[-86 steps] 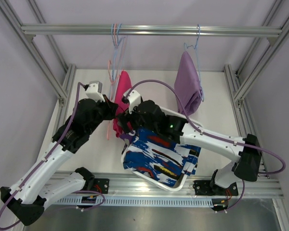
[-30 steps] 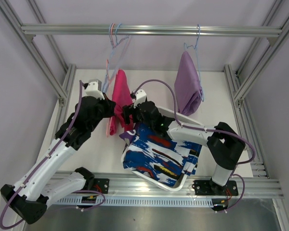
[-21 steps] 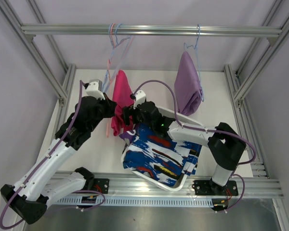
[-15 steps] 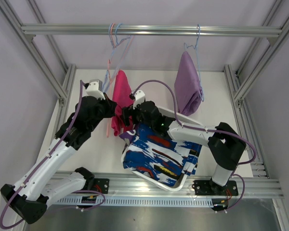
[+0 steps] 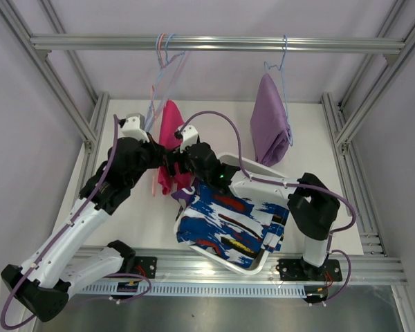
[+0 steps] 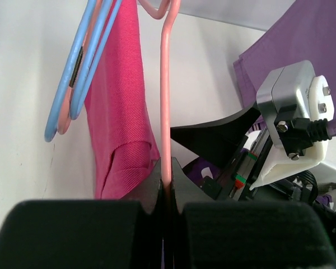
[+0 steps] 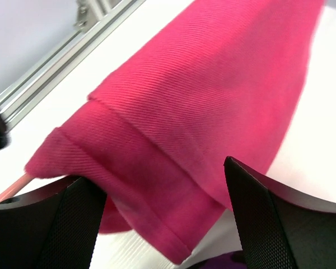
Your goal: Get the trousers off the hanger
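The left gripper (image 6: 167, 175) pinched the pink hanger (image 6: 165, 101); the right gripper (image 7: 162, 188) stood spread around the pink trousers (image 7: 213, 95).

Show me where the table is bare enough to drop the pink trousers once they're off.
Bare table left of the basket, and the strip between the lilac trousers and the right frame rail. Crowded around the pink trousers and inside the basket, heaped with blue-white trousers.
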`<state>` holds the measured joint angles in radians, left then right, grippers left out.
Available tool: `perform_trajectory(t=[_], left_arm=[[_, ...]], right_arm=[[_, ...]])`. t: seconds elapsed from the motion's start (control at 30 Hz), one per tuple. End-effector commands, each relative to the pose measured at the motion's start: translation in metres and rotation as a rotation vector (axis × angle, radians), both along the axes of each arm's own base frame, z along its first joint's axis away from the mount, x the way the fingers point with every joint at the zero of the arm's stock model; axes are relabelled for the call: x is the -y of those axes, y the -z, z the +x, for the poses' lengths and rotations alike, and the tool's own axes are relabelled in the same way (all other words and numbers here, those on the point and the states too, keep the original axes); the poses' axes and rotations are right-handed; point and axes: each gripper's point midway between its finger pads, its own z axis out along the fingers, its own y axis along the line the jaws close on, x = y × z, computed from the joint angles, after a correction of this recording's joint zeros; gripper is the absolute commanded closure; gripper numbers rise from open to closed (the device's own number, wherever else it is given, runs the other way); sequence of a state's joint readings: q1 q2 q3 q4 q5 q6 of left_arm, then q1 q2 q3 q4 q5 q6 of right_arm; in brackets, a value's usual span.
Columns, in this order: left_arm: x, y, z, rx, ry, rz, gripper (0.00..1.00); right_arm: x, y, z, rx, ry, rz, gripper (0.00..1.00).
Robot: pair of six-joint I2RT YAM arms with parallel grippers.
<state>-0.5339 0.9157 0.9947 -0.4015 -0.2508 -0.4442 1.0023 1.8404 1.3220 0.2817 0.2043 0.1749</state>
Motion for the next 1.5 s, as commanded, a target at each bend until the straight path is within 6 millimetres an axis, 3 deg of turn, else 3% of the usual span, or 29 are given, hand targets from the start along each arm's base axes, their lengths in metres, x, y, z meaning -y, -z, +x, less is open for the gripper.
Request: perform_trajectory(t=[0.0, 0.27, 0.67, 1.0, 1.27, 1.47], left_arm=[[0.005, -0.060, 0.006, 0.174, 0.003, -0.116, 0.99], [0.007, -0.061, 0.005, 0.173, 0.013, -0.122, 1.00], [0.012, -0.057, 0.007, 0.156, 0.030, -0.122, 0.99], [0.015, -0.056, 0.006, 0.150, 0.042, -0.127, 1.00], [0.015, -0.057, 0.006, 0.150, 0.045, -0.127, 1.00], [0.015, -0.058, 0.006, 0.154, 0.044, -0.125, 1.00]], right_arm=[[-0.004, -0.021, 0.019, 0.094, 0.102, 0.042, 0.15], [-0.003, -0.005, 0.031, 0.176, 0.226, 0.030, 0.16], [-0.007, -0.013, 0.038, 0.292, 0.310, 0.064, 0.26], [-0.014, -0.030, 0.040, 0.339, 0.281, 0.077, 0.54], [-0.007, -0.046, 0.033, 0.333, 0.258, 0.094, 0.89], [-0.002, -0.056, 0.026, 0.312, 0.240, 0.075, 1.00]])
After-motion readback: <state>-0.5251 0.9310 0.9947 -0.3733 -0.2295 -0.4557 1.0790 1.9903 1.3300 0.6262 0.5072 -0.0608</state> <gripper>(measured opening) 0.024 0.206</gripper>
